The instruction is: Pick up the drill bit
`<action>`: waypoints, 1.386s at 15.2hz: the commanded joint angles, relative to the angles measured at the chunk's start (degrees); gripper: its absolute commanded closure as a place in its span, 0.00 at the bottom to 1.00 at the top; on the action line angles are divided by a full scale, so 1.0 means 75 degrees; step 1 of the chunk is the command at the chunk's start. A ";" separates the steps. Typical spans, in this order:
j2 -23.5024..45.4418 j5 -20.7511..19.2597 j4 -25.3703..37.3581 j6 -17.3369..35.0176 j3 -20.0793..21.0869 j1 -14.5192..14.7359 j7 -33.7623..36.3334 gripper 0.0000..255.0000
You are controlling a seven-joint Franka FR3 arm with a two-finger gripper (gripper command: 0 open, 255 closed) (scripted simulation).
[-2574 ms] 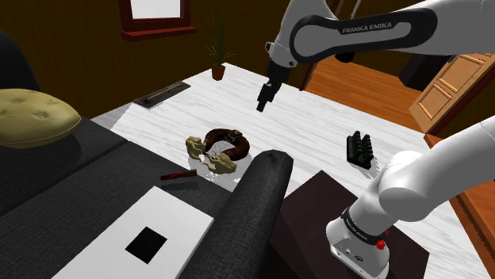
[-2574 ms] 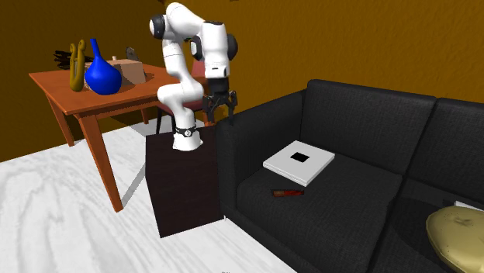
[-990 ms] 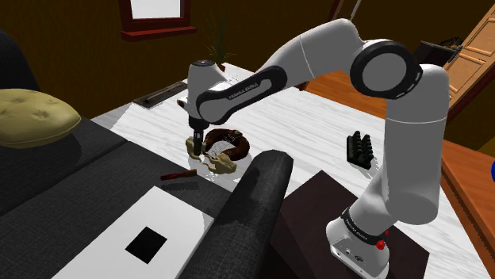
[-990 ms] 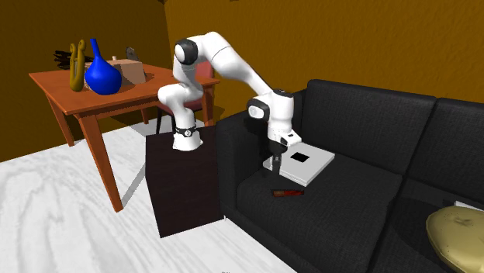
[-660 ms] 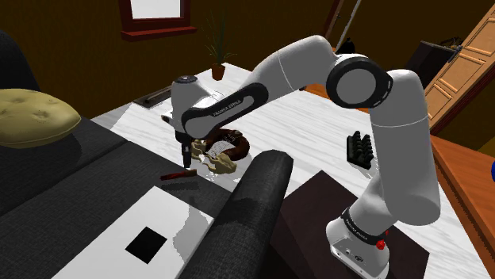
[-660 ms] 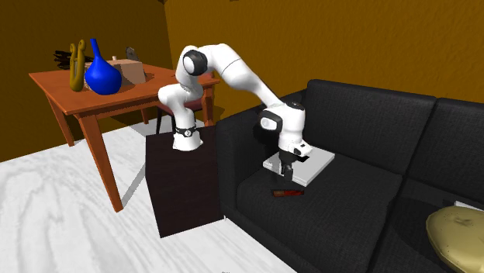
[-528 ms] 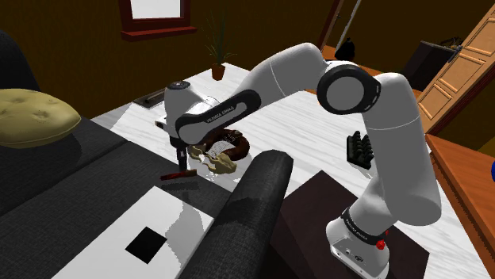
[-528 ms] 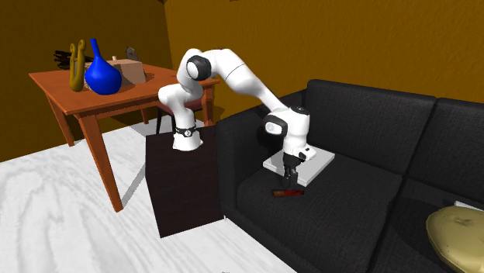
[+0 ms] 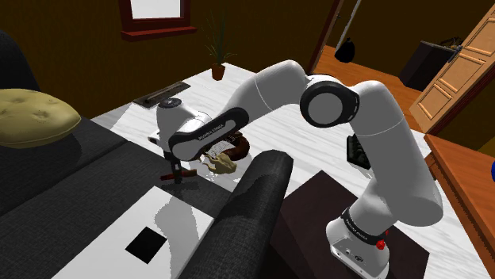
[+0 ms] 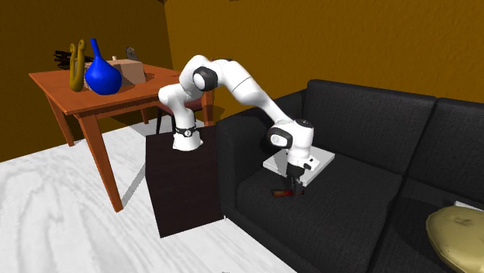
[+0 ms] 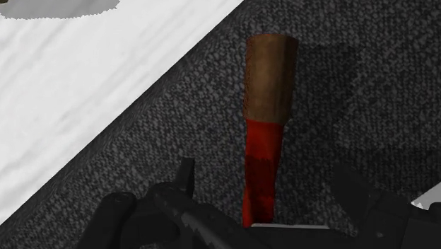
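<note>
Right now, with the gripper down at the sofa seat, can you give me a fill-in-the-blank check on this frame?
The drill bit lies on the seat of the dark ____.
Its end nearest the gripper is ____.
The vase on the wooden table is ____.
Missing words: sofa, red, blue.

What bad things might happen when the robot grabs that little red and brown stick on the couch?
The drill bit lies near the front edge of the sofa seat, so a nudge might roll it off onto the white floor. The open gripper seems to straddle its red end, not the middle, so it may tilt or slip when lifted.
</note>
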 commanded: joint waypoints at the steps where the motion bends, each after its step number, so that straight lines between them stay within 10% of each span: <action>1: 0.0169 -0.0024 0.0075 0.0098 -0.0026 0.0022 0.0011 0.00; 4: 0.0216 -0.0031 0.0094 0.0126 -0.0033 0.0027 0.0014 0.00; 5: 0.0219 -0.0031 0.0096 0.0126 -0.0034 0.0026 0.0012 1.00; 21: -0.0329 0.0045 -0.0094 -0.0236 0.0065 -0.0045 -0.0029 1.00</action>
